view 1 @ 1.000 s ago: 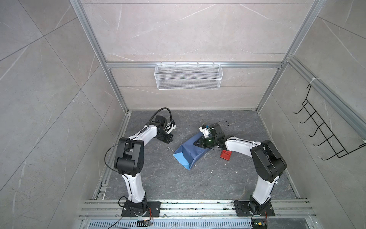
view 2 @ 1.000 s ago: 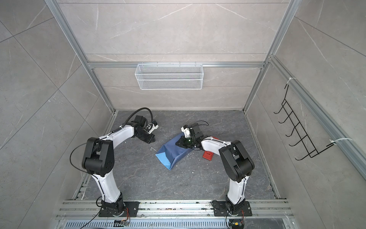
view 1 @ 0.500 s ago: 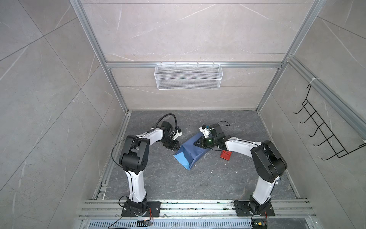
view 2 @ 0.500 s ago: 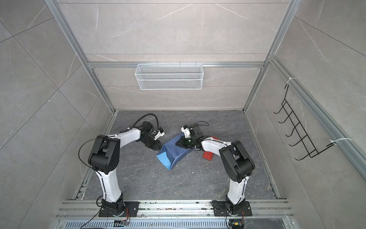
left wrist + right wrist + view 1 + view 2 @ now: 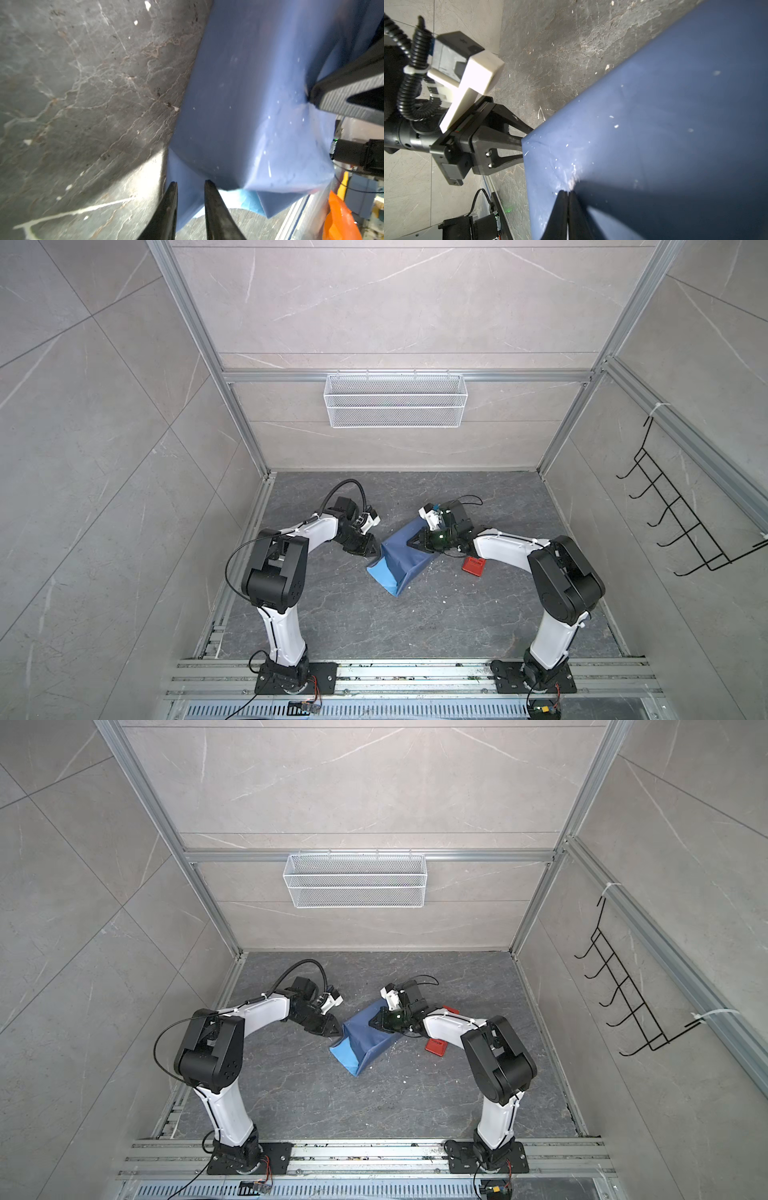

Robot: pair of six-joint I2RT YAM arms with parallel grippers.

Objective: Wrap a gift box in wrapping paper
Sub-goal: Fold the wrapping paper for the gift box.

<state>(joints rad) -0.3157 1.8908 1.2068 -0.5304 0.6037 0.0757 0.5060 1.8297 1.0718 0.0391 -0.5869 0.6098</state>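
The wrapping paper (image 5: 405, 568) (image 5: 365, 1044) lies folded into a raised dark blue bundle on the floor, and its light blue face (image 5: 380, 574) shows at the lower left. The gift box is hidden. My right gripper (image 5: 411, 543) (image 5: 568, 192) is shut, with its tips pressed on top of the paper (image 5: 654, 124). At the bundle's left edge my left gripper (image 5: 376, 553) (image 5: 191, 182) is open by a narrow gap. Its tips reach the paper (image 5: 239, 104), and I cannot tell whether the sheet passes between the fingers.
A red tape dispenser (image 5: 473, 565) (image 5: 436, 1046) lies on the floor beside the right forearm, right of the paper. On the back wall hangs a white wire basket (image 5: 395, 406). The right wall carries a black hook rack (image 5: 681, 522).
My left arm has swung from the back left across to the paper's left edge, and its jaws have parted slightly. The right gripper and the paper have stayed put.
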